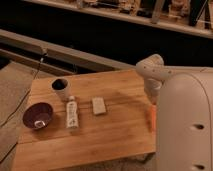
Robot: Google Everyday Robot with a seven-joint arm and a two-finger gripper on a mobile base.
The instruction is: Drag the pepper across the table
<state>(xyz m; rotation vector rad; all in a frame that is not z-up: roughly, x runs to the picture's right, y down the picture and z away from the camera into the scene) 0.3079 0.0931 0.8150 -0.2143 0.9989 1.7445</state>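
The pepper [150, 120] is a slim orange piece at the right edge of the wooden table [85, 142], partly covered by my arm. My gripper [153, 99] is at the end of the white arm, just above and behind the pepper over the table's right edge. The arm's large white shell [185, 125] hides most of it. I cannot tell whether my gripper touches the pepper.
A pale rectangular block [99, 105] lies mid-table, with a white tube [72, 113] to its left. A white cup [60, 88] stands at the back left and a dark red bowl [38, 116] at the left edge. A dark rail runs behind the table.
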